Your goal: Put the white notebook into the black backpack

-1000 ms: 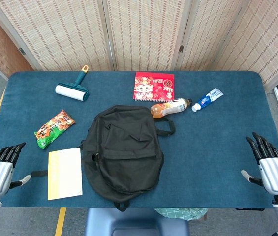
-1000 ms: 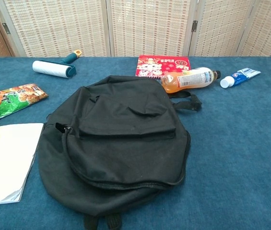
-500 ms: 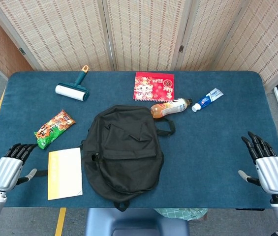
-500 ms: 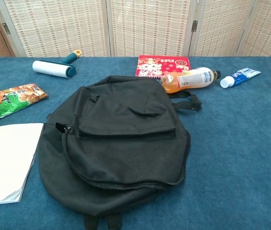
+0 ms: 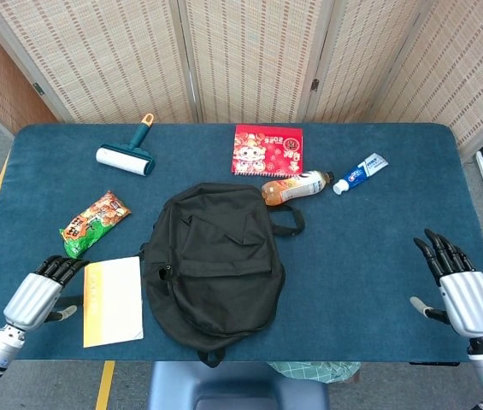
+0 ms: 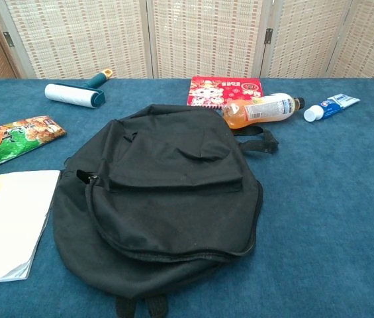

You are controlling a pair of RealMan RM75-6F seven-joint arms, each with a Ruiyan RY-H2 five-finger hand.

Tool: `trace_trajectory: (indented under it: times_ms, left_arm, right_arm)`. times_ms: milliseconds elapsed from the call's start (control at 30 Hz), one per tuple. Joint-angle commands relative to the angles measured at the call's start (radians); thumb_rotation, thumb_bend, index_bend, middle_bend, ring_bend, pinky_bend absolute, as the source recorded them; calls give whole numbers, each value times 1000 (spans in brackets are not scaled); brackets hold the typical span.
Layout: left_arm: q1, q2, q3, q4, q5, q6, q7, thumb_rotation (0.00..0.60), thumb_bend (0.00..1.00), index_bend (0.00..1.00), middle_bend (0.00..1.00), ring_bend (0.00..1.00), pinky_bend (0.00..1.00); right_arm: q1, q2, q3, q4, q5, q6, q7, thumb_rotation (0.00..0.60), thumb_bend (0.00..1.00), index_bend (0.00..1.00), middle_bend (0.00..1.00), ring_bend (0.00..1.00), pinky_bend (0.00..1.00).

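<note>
Since the earlier frame, in the head view the left hand [image 5: 38, 290] has come nearer the white notebook [image 5: 113, 301], fingers spread and empty; the right hand [image 5: 456, 285] is also empty. In the chest view the notebook lies flat just beside the black backpack [image 6: 167, 199]. It seems light and bendable; better to pinch its free edge.

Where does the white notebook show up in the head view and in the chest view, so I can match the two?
Head view: the white notebook lies lower left, just left of the black backpack, with the left hand close by its left edge.
Chest view: the white notebook lies at the lower left edge, partly cut off; no hand shows.
Shared landmark: the green and orange snack bag lies just beyond the notebook in both.
</note>
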Motion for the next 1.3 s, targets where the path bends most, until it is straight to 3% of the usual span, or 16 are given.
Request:
trace_trajectory:
  times_ms: [33,333,1000,1133,1300]
  left_arm:
    - [-3,-43,29,70,28,13,-11,600,129,163,224,211,204]
    - [-9,-112,63,257,49,39,-46,600,129,149,224,210,213]
    - [46,-258,102,537,19,76,-134,600,138,151,219,207,215]
    - [57,-298,104,614,13,93,-168,600,208,154,218,207,215]
    - [65,-327,115,673,12,87,-198,600,380,154,212,194,213]
  right_arm:
    - [0,-1,-1,2,0,-1,3,600,0,0,2,59,143]
    - [7,1,-4,-1,-11,-6,8,600,0,0,0,58,144]
    - [18,-6,-7,-11,-13,-17,-2,600,0,0,0,58,143]
    - [18,-6,-8,-13,-13,-17,-4,600,0,0,0,58,143]
    - [16,-7,-7,-13,-6,-17,-5,600,0,0,0,59,143]
